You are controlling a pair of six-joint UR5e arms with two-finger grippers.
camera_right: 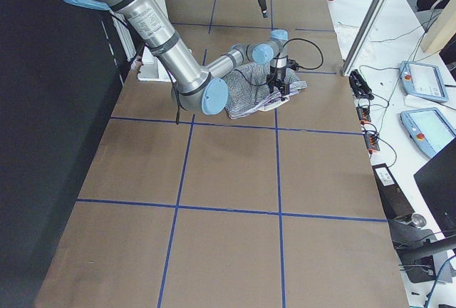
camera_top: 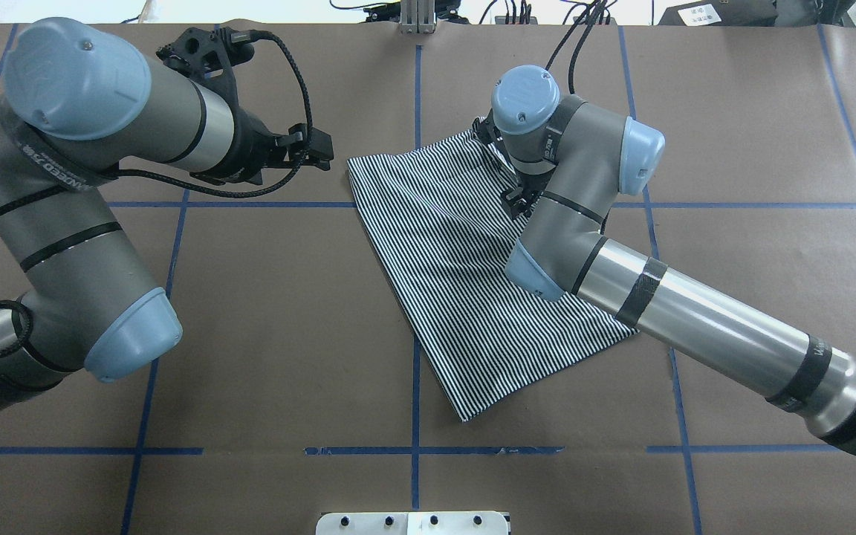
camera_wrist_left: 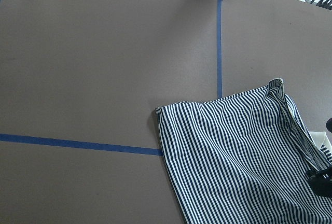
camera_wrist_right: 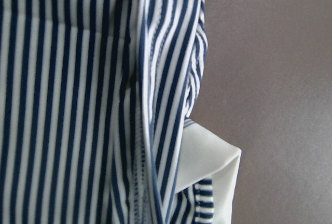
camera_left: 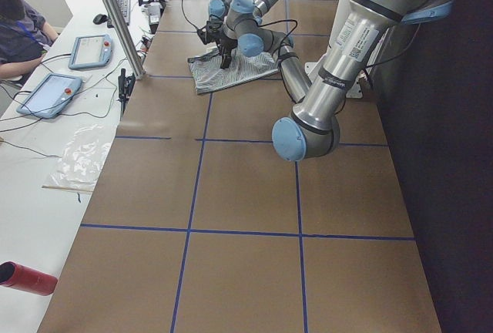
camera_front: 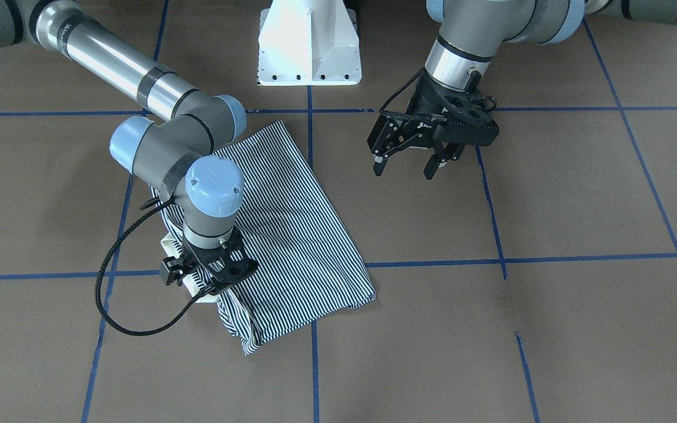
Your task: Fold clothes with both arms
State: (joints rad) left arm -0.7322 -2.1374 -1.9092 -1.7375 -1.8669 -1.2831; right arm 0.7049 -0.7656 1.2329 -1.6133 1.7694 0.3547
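Note:
The striped shirt (camera_front: 297,235) lies folded into a slanted oblong on the brown table, also seen from overhead (camera_top: 458,282) and in the left wrist view (camera_wrist_left: 244,162). My right gripper (camera_front: 215,282) points straight down onto the shirt's bunched edge, where the white collar (camera_wrist_right: 212,162) sticks out. Its fingers, under the wrist (camera_top: 517,202), are open. My left gripper (camera_front: 404,171) hangs open and holds nothing, above bare table beside the shirt's other side (camera_top: 320,152).
The white pedestal base (camera_front: 309,47) stands at the table's robot side. Blue tape lines (camera_top: 414,134) mark a grid on the brown cover. A side bench holds tablets (camera_left: 50,94) and cables, with a person (camera_left: 15,25) seated there.

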